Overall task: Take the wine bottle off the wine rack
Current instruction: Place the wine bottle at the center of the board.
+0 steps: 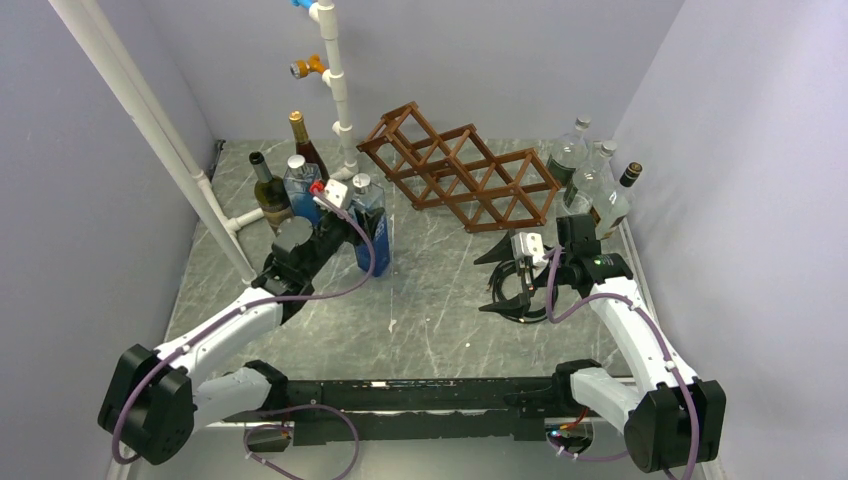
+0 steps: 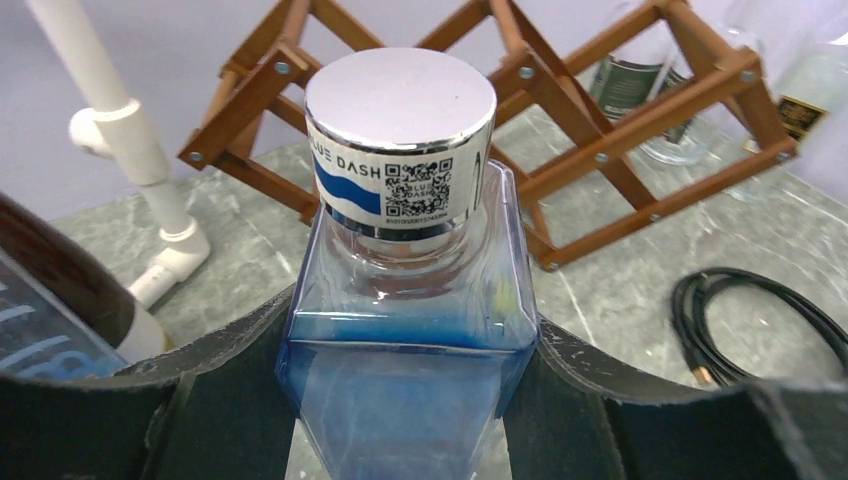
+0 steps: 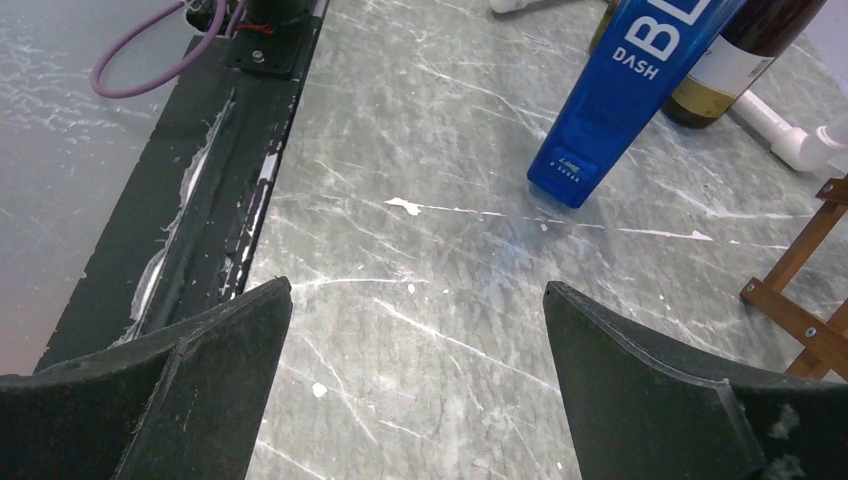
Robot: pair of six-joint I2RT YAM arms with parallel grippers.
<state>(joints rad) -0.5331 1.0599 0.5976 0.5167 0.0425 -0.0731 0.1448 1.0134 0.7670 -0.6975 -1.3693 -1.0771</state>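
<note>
1. A grey marbled table sits between pale walls.
2. One brown wine rack stands at rear centre.
3. One blue bottle is held above the table near the rack's left end, off it.
4. The left gripper pinches this bottle below its neck.
5. The right gripper is spread wide, holding nothing.
6. Three more bottles stand rear left, and three others stand rear right.

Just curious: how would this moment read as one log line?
left tool: shut on blue bottle, upright | right tool: open, empty | wine rack: no bottle seen in it
</note>
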